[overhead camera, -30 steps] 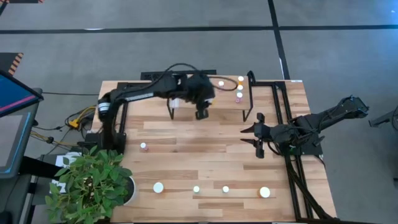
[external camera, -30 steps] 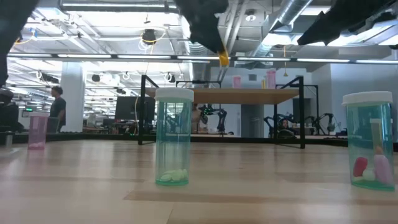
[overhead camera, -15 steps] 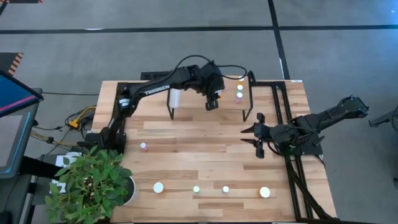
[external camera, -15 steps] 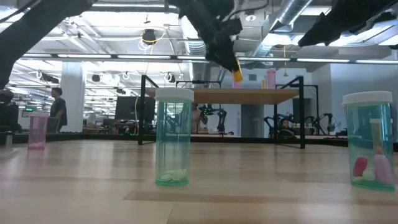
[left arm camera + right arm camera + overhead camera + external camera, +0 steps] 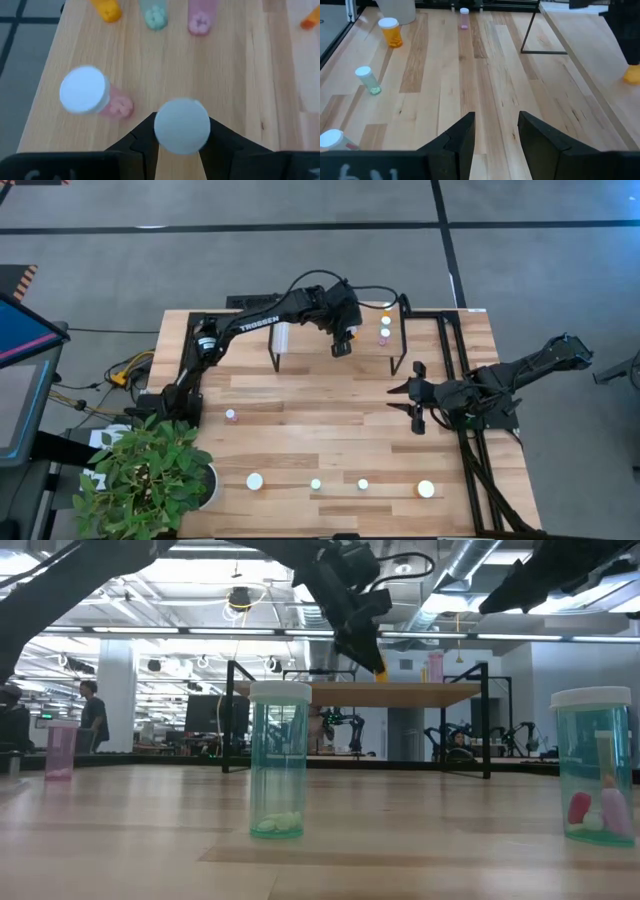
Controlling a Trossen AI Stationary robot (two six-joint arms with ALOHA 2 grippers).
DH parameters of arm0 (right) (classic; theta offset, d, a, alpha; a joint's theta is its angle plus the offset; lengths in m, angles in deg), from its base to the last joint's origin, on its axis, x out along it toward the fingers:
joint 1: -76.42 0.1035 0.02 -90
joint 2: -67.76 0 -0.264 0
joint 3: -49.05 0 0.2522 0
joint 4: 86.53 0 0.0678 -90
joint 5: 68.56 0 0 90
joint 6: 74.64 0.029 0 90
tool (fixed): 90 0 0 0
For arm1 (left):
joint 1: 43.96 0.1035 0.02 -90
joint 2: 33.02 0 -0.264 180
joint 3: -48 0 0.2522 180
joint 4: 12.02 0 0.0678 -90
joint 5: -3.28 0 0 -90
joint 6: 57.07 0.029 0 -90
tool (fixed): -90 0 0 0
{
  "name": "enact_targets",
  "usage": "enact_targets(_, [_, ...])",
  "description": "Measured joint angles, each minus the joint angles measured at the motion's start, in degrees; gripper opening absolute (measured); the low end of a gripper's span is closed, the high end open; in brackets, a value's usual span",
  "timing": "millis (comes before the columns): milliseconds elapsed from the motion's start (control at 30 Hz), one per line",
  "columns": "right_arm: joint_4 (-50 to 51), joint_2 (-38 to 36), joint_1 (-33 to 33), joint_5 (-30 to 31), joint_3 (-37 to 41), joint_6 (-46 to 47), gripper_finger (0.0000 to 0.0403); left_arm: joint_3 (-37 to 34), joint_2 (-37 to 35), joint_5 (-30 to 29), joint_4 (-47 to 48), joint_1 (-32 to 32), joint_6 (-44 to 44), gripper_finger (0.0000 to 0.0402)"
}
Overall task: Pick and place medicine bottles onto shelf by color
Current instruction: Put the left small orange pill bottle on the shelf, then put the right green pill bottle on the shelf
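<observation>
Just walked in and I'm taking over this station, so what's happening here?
The left gripper is over the shelf, shut on an orange medicine bottle with a white cap. Several bottles already stand on the shelf, including a pink bottle and another orange bottle. The right gripper waits, open and empty, above the table's right side. More bottles stand along the table's front edge, such as a green bottle.

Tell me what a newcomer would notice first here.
The left gripper over the shelf at the table's far edge, jaws shut on an orange bottle. Then the green bottle looming in the low view, and the right gripper idle, jaws open, on the right.
</observation>
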Motion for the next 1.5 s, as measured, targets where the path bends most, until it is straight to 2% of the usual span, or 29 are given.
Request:
enact_targets(333, [0.39,0.0,0.0,0.0,0.0,0.0,0.0171,-0.11,0.19,0.01,-1.36,-0.03,-0.54,0.0112])
enact_targets(667, [0.39,-0.01,0.0,0.0,0.0,0.02,0.017,-0.11,0.24,-0.56,-2.59,-0.1,-1.02,0.0161])
enact_targets(800, [0.41,-0.01,0.0,0.0,0.0,0.0,0.0171,-0.15,-0.2,-2.78,-1.42,-0.12,-0.41,0.0177])
enact_targets(933, [0.61,-0.01,0.0,0.0,0.0,0.0,0.0169,-0.17,-2.81,-5.46,0.38,0.13,0.44,0.0188])
enact_targets(1100, [0.75,0.0,0.01,-0.01,0.0,0.17,0.0169,-0.15,-6.96,-5.73,3.63,0.36,0.33,0.0195])
enact_targets(1200, [0.76,-0.01,0.04,-0.01,0.0,0.48,0.0171,-0.15,-10.09,-3.99,5.86,0.25,-0.2,0.0195])
enact_targets(1367, [1.81,-0.02,0.15,-0.25,0.0,1.87,0.017,-0.25,-14.62,1.11,15.45,-1.21,-3.49,0.0195])
enact_targets(1500, [3.65,0.01,0.15,-0.27,0.0,3.59,0.0168,-5.85,-18.87,-0.29,17.87,-5.65,-4.6,0.0194])
